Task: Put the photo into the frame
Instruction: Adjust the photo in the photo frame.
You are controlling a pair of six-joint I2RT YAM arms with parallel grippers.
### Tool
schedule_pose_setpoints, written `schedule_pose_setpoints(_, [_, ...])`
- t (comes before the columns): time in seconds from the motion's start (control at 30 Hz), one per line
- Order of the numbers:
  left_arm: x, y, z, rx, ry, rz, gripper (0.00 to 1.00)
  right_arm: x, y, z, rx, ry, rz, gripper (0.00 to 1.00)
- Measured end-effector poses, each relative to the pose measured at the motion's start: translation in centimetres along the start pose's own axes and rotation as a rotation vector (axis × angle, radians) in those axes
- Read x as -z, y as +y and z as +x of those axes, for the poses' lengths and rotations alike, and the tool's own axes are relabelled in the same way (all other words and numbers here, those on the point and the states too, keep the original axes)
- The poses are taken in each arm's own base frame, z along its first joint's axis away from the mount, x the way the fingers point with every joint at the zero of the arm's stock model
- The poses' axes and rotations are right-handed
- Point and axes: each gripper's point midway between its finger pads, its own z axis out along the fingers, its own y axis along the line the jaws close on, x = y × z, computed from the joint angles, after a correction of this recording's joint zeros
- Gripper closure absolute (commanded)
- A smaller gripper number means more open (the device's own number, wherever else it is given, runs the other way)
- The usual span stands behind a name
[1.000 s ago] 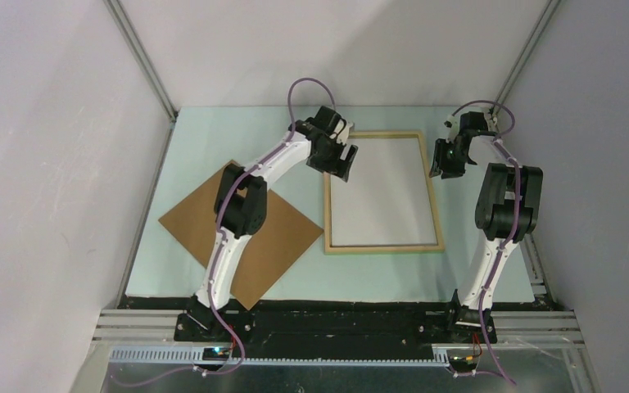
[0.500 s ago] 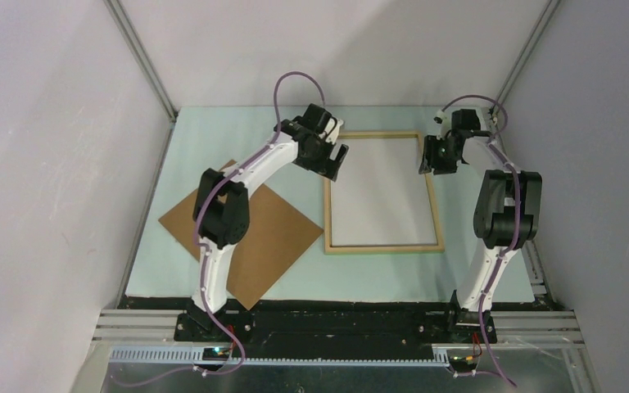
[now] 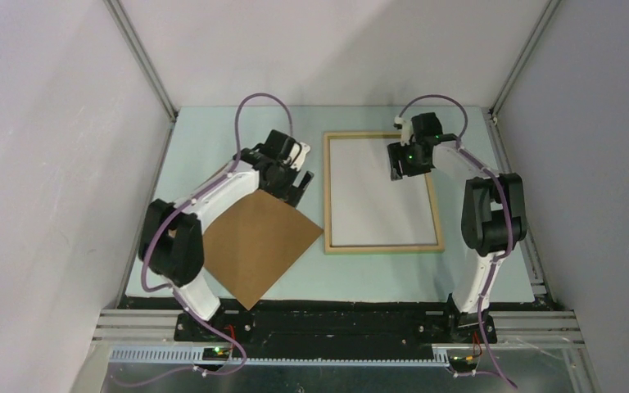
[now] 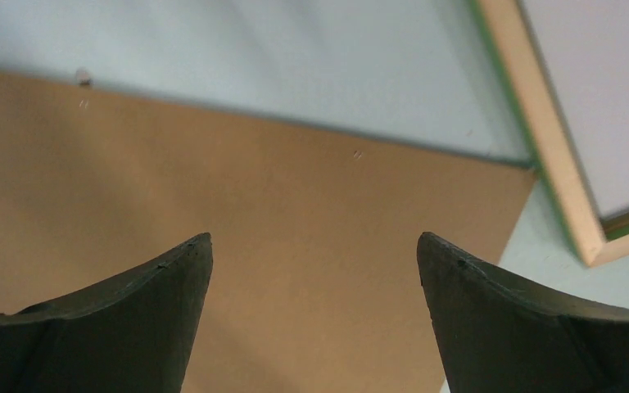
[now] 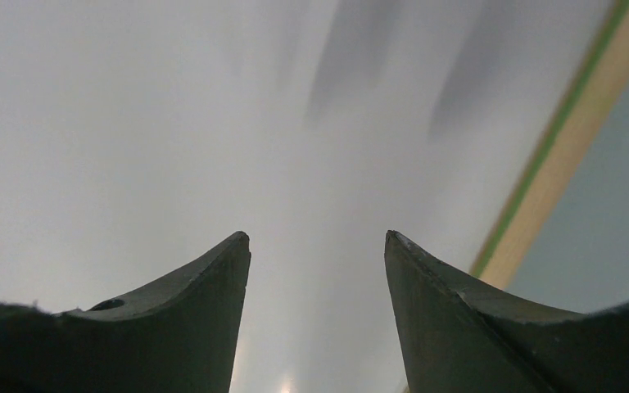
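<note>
Brown-backed photo (image 3: 254, 241), printed face hidden

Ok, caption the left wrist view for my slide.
Left jaws open above the photo's brown board back, beside a corner of the light wooden frame.

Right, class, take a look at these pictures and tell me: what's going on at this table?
Two robot arms are working on getting a photo into a frame. The photo lies brown back up on the table, beside the frame and not in it. The left gripper hovers open over the photo's far side, holding nothing. The right gripper hangs open over the white panel inside the frame, near its right rail. Nothing is gripped yet.
</note>
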Motion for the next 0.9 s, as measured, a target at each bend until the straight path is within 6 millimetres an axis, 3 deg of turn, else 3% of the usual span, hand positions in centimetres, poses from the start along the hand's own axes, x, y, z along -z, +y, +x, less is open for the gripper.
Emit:
schedule_pose_setpoints(0.17, [2.1,2.4,2.9,0.003,-0.007,-0.052,0.0,-0.9,2.1,-0.1,0.091,0.004,0.018,0.35])
schedule_pose_setpoints(0.4, [4.9,4.5,3.3,0.022,-0.087,-0.104,0.0,-3.2,3.2,1.4,0.164,0.059,0.053,0.35])
schedule_pose_setpoints(0.9, [5.3,5.6,4.4,0.048,-0.097,-0.123,0.0,-4.7,4.4,2.5,0.239,0.099,0.099,0.35])
